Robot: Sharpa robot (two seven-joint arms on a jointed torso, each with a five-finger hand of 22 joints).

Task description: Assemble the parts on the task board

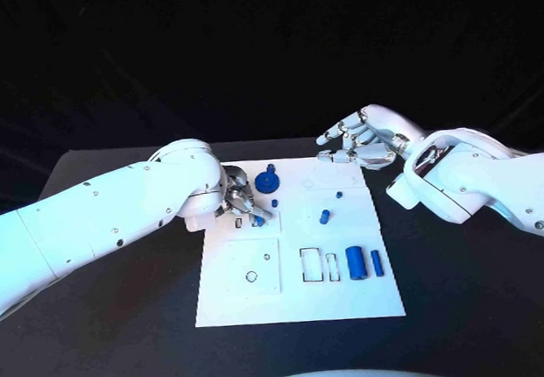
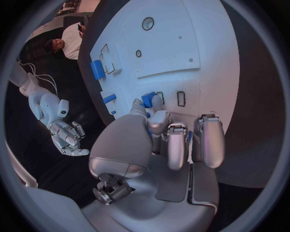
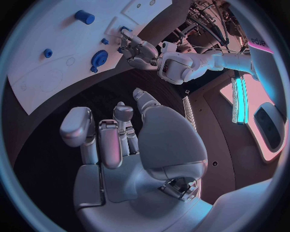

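Left hand pinching a small blue part down on the task board, right hand hanging off the far corner with nothing in it.

The little blue part (image 2: 149,99) sits near the task board's (image 1: 357,300) far left edge, pinched between my left hand's (image 1: 239,200) fingertips (image 2: 137,104), other fingers curled above the board. Just past it toward the far edge is the round blue gear-looking part (image 1: 266,182). Two blue cylinders (image 1: 366,260) lie side by side toward the board's near right part. My right hand (image 1: 354,140) hovers off the board's far right corner, fingers loosely curled and apart, holding nothing.
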